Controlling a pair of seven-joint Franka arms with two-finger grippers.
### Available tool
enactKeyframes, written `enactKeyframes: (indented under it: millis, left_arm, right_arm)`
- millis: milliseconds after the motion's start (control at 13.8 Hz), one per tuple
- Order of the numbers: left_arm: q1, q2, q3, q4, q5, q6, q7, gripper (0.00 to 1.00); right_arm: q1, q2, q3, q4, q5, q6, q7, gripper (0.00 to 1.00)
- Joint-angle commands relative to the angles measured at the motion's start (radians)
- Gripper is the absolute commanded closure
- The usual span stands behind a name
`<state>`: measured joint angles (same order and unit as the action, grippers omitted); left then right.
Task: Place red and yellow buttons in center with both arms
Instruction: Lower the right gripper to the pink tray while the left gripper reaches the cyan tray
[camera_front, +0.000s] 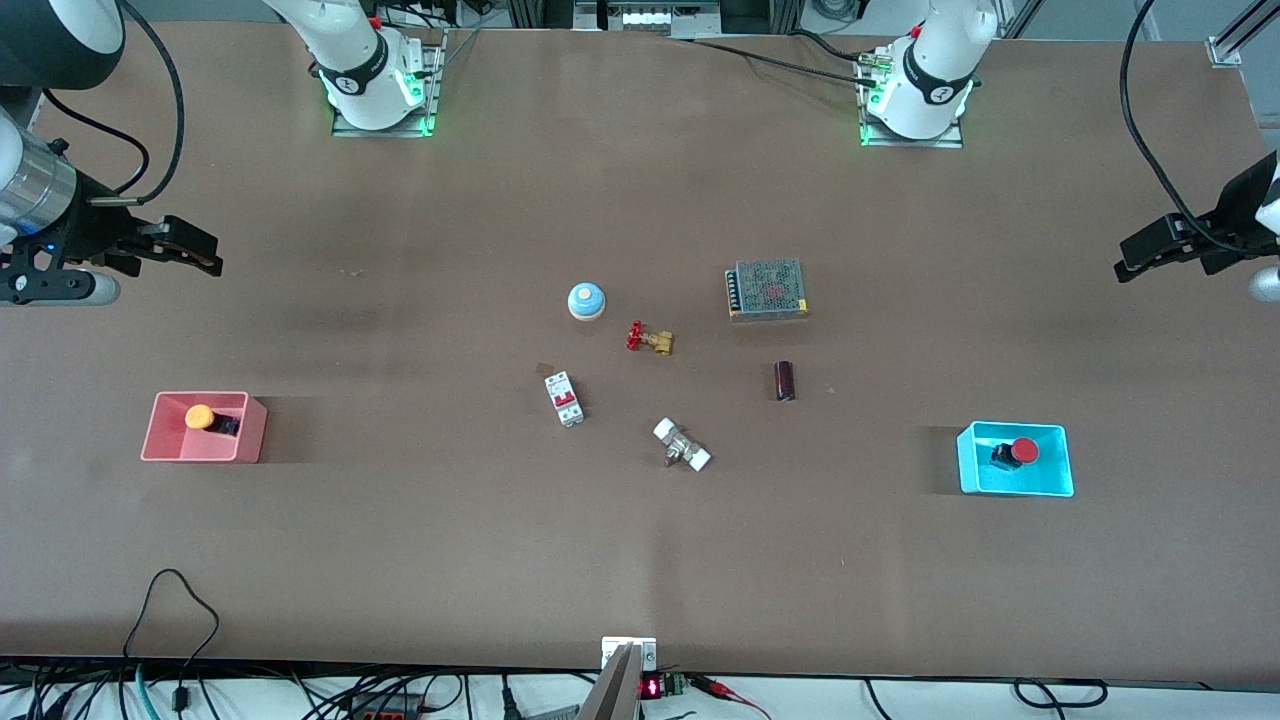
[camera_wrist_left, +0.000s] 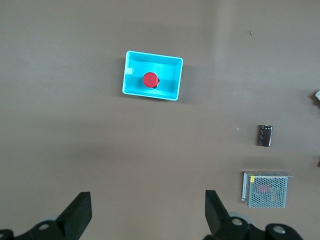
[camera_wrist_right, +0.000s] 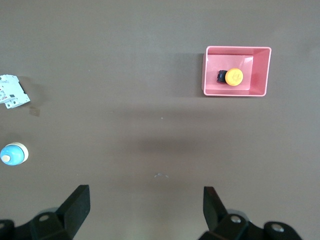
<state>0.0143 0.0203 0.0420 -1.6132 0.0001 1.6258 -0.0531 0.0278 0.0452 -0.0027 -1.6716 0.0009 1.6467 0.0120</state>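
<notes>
The yellow button (camera_front: 200, 417) lies in the pink bin (camera_front: 160, 447) at the right arm's end of the table; the right wrist view shows the button (camera_wrist_right: 233, 76) in the bin (camera_wrist_right: 261, 70). The red button (camera_front: 1023, 451) lies in the cyan bin (camera_front: 1015, 490) at the left arm's end; the left wrist view shows the button (camera_wrist_left: 150, 80) in the bin (camera_wrist_left: 131, 90). The center (camera_front: 620, 425) is bare brown tabletop among small parts. My right gripper (camera_front: 205, 257) (camera_wrist_right: 146, 205) is open and empty, up over bare table. My left gripper (camera_front: 1130, 265) (camera_wrist_left: 148, 210) is open and empty, also over bare table.
Around the center lie a blue-and-white dome bell (camera_front: 586, 300), a red-handled brass valve (camera_front: 648, 339), a white breaker (camera_front: 564, 398), a white-capped metal fitting (camera_front: 681, 444), a dark cylinder (camera_front: 785, 380) and a mesh-covered power supply (camera_front: 767, 288). Cables hang at the front edge.
</notes>
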Motion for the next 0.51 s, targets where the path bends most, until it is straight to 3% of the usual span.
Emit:
enactKeyframes:
  millis: [0,434]
  left_arm:
    - [-0.005,-0.022,0.001,-0.01,-0.008,-0.018,-0.005,0.0]
    - [-0.011,0.025,0.001,0.001,-0.012,-0.014,0.002,0.0]
  right_arm:
    - [-0.008,0.008,0.004,0.016,-0.001,-0.019,-0.001,0.0]
    - [-0.006,0.038,0.004,0.016,-0.007,-0.024,-0.004,0.0]
